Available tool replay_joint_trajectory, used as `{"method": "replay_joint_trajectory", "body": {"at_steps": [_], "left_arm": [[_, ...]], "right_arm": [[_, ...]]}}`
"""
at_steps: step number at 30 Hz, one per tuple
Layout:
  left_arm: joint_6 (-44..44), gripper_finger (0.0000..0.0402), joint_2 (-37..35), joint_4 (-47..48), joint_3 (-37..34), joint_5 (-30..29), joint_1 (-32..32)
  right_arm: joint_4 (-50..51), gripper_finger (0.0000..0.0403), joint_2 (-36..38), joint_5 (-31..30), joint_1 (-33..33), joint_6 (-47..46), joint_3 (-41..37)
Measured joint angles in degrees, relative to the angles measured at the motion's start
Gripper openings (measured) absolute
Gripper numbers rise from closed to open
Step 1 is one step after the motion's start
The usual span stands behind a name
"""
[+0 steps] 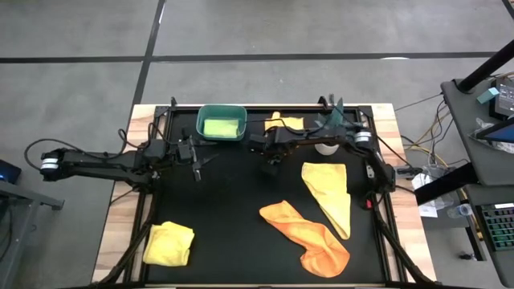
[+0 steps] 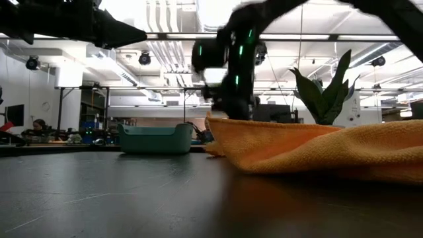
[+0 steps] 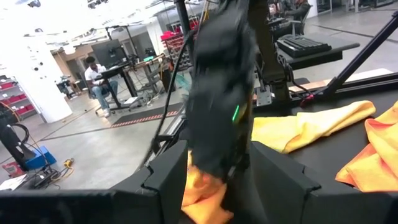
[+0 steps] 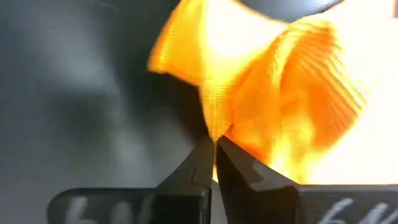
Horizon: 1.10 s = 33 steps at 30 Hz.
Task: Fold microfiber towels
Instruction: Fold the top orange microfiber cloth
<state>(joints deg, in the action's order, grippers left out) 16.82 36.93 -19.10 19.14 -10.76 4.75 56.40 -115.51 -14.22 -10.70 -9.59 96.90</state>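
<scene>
Noted yellow towel (image 1: 169, 244), bunched, at near left corner of bench (image 1: 233, 201). Left gripper (image 1: 198, 164) hovering over bare mat just in front of teal bin (image 1: 221, 123), fingers parted, nothing between them. Lime green cloth (image 1: 220, 127) lying inside bin. Right gripper (image 1: 273, 160) down near mid-bench, fingers (image 4: 198, 167) pinched tight on a fold of orange towel (image 4: 273, 93). Held orange towel (image 1: 286, 123) seen at far edge behind right arm. Orange towel on the mat (image 1: 309, 233) sprawled at near centre-right, its end touching long yellow towel (image 1: 329, 193) lying just right of it. Potted plant (image 2: 324, 92) at far right.
</scene>
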Motion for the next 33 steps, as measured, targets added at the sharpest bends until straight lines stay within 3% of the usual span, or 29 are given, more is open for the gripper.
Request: {"method": "replay_joint_trajectory", "body": {"at_steps": [8, 17, 21, 27, 33], "left_arm": [[-0.3, 0.016, 2.2, -1.3, 0.0, 0.0, 0.0], [-2.9, 0.0163, 10.3, -12.0, 0.0, 6.7, -0.4], [0.2, 0.0193, 15.1, -14.6, 0.0, 6.8, -1.9], [3.7, 0.0256, 23.4, -27.5, 0.0, 5.8, -2.8], [6.6, 0.0269, 30.7, -33.3, 1.3, 4.4, -2.8]], "right_arm": [[-5.9, 0.0008, 13.6, 5.0, 2.9, 0.2, -2.7], [-28.9, 0.0008, 26.5, 11.7, 3.5, 3.7, -14.2], [-32.3, 0.0008, 28.7, 11.9, 3.4, 5.4, -17.1], [-32.8, 0.0008, 29.0, 11.9, 3.4, 6.8, -17.8], [-32.9, 0.0008, 28.9, 11.9, 3.4, 7.7, -17.9]]}}
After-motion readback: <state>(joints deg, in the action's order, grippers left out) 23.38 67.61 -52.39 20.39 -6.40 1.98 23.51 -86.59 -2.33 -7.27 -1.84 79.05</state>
